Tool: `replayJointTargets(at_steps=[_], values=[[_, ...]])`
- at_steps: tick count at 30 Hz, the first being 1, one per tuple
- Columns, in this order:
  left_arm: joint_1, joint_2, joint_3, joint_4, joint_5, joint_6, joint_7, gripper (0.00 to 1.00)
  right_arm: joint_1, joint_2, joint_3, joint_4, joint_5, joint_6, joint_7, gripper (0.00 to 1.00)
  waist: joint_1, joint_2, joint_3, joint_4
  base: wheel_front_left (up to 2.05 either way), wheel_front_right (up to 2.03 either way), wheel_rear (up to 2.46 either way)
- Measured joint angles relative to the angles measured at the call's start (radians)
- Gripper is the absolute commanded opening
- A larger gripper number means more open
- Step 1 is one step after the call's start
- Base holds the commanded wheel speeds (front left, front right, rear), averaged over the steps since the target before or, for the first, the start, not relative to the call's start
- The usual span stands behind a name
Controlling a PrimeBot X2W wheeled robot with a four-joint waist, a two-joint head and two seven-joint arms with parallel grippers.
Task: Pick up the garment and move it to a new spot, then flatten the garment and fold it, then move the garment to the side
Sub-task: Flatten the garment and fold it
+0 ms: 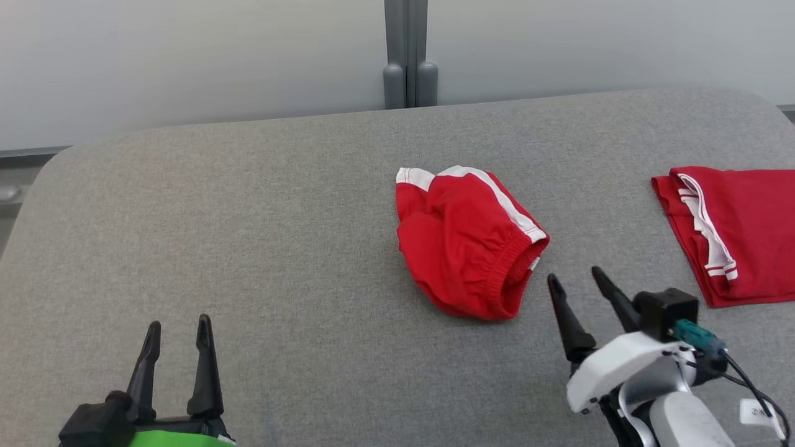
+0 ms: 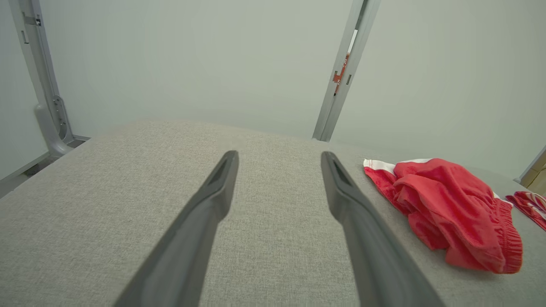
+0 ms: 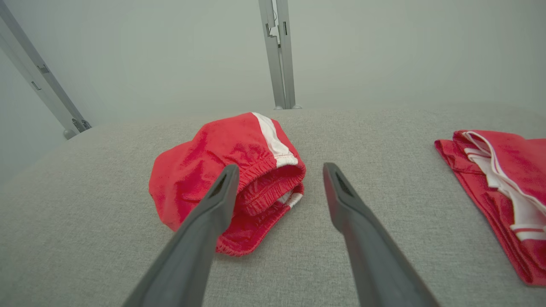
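crumpled red garment [image 1: 469, 242] lies mid grey table [image 1: 248, 248], well off every edge, open surface to its left; folded red garment [image 1: 739, 230] at the right edge. right gripper [image 1: 574, 274] just beside the crumpled one's waistband, left gripper [image 1: 179, 321] near the front edge, both with jaws apart, holding nothing

The garment [image 1: 463, 242] is presenting as soft, matt red cloth with white trim and a gathered waistband. The table cover [image 1: 279, 248] is showing coarse grey woven fabric. The left gripper [image 1: 179, 321] and right gripper [image 1: 574, 274] are showing dark matt plastic, and the forearm shell [image 1: 615, 366] is showing smooth white plastic.
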Motion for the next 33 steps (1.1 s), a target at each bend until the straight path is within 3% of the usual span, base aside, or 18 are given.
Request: replayJointTargets(at_steps=[8, 16, 17, 19, 26, 33], values=[[-0.052, -0.002, -0.035, 0.011, 0.027, -0.008, 0.000, 1.00, -0.186, 0.012, 0.149, 0.207, 0.133, 0.000, 0.176, 1.00, 0.0000, 0.0000, 0.039, 0.014, 0.00, 0.00, 0.00], [-0.083, -0.007, -0.073, 0.030, 0.041, -0.013, 0.000, 1.00, -0.290, 0.037, 0.234, 0.370, 0.242, -0.001, 0.152, 1.00, 0.0000, 0.0000, 0.062, 0.056, 0.00, 0.00, 0.00], [-0.083, -0.007, -0.077, 0.032, 0.041, -0.013, 0.000, 1.00, -0.300, 0.035, 0.244, 0.373, 0.240, -0.001, 0.132, 0.76, 0.0000, 0.0000, 0.063, 0.061, 0.00, 0.00, 0.00], [-0.084, -0.009, -0.081, 0.034, 0.041, -0.016, 0.000, 1.00, -0.319, 0.024, 0.257, 0.371, 0.206, -0.001, 0.103, 0.00, 0.0000, 0.0000, 0.064, 0.069, 0.00, 0.00, 0.00], [-0.085, -0.010, -0.076, 0.042, 0.041, -0.016, 0.000, 1.00, -0.394, 0.005, 0.285, 0.254, 0.166, -0.001, 0.094, 0.00, 0.0000, 0.0000, 0.053, 0.071, 0.00, 0.00, 0.00], [-0.096, -0.012, -0.073, 0.040, 0.040, -0.016, 0.000, 1.00, -0.618, -0.002, 0.432, 0.173, 0.268, -0.001, 0.151, 0.00, 0.0000, 0.0000, 0.065, 0.059, 0.00, 0.00, 0.00]])
